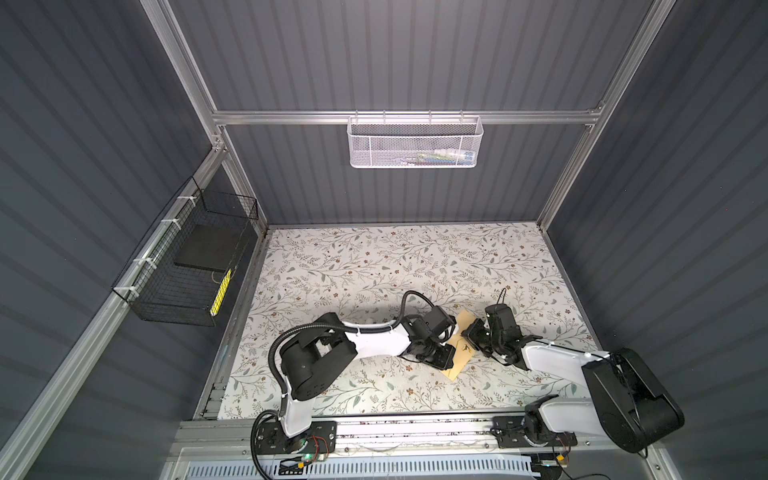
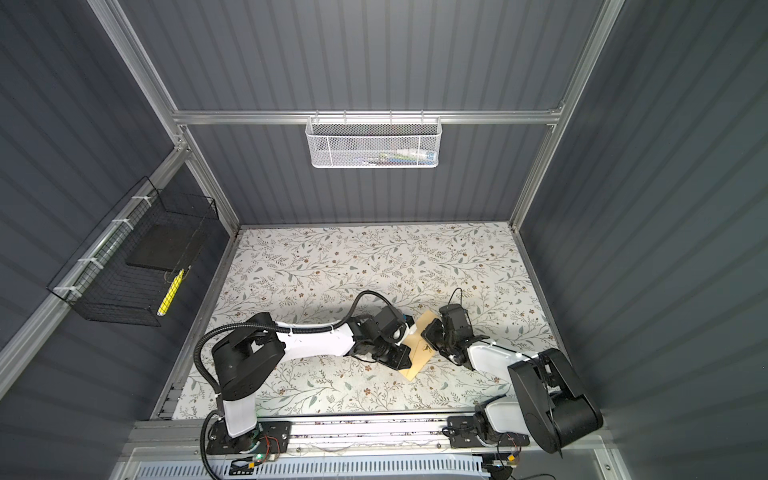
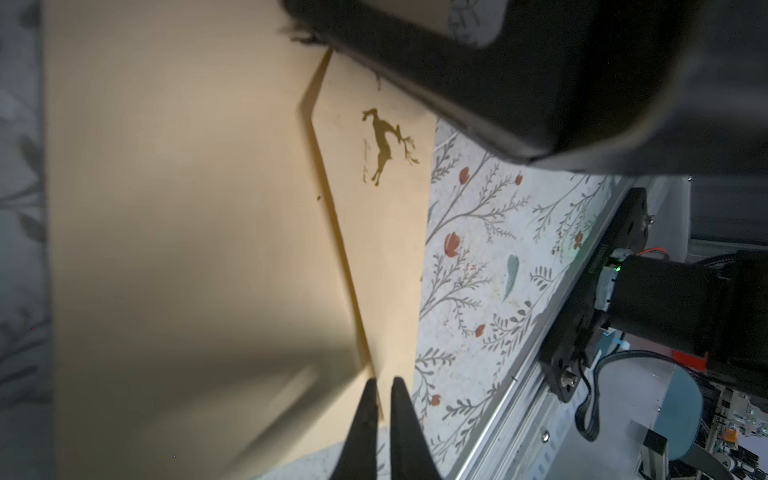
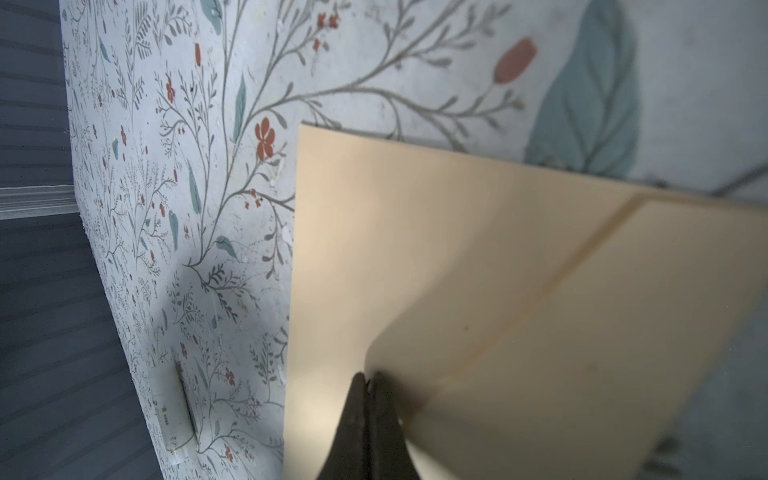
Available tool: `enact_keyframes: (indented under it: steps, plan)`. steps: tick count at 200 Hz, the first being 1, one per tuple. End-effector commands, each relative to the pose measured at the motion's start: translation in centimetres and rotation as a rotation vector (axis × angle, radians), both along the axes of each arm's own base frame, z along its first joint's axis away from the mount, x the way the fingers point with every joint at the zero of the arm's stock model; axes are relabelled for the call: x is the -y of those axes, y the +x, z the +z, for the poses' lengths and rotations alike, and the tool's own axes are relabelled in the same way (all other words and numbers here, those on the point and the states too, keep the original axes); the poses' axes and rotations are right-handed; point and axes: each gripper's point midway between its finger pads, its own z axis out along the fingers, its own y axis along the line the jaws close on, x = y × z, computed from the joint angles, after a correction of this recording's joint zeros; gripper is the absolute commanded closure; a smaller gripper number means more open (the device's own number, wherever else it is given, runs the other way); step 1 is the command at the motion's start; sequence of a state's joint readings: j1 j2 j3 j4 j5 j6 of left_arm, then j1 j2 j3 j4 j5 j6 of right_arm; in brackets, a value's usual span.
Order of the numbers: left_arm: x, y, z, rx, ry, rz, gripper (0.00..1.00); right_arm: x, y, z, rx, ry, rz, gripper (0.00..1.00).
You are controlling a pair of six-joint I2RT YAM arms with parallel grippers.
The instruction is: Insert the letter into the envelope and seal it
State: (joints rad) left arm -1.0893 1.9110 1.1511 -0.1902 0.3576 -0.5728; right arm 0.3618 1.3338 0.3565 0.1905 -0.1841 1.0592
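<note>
Envelope (image 1: 460, 356) on worktop (image 1: 332, 270), flap (image 3: 187, 208) folded over; letter unseen, probably inside. Right gripper (image 4: 370, 380) closed at flap corner; left gripper (image 3: 384, 386) nearly closed at flap edge, hold unclear. Press your grippers along that edge; don't drag.

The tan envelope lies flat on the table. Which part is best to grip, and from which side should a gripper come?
Probably the long edge beside the deer print, approached low from the bare table on that side. The envelope is thin and flat, so only an edge gives a lip; the right gripper covers its far end.
</note>
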Motion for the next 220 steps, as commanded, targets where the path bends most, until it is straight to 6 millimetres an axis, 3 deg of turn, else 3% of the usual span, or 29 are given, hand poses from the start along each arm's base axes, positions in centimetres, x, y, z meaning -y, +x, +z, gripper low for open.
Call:
enact_keyframes:
  steps: [1, 33, 59, 146, 174, 220]
  plan:
    - [0.5, 0.0, 0.4, 0.022, 0.005, -0.009, 0.90, 1.0, -2.4, -2.6, -0.121, -0.059, -0.008, 1.00]
    - [0.6, -0.5, 0.3, 0.022, 0.014, -0.027, 0.90, 1.0, -2.5, -2.7, -0.122, -0.056, -0.007, 1.00]
    - [0.1, 0.3, -0.3, 0.071, 0.077, -0.012, 0.91, 0.9, -2.4, -2.6, -0.119, -0.052, -0.006, 1.00]
    - [-1.5, -0.1, -3.2, 0.109, 0.252, -0.013, 0.91, 0.5, -1.9, -0.8, -0.066, -0.023, 0.002, 1.00]
    - [-1.7, -0.3, -3.7, 0.112, 0.273, -0.016, 0.91, 0.3, -1.6, 0.9, -0.020, 0.002, 0.002, 1.00]
    - [-2.1, -0.7, -4.3, 0.101, 0.280, -0.009, 0.91, 1.2, -1.1, 6.7, 0.150, 0.016, 0.000, 1.00]
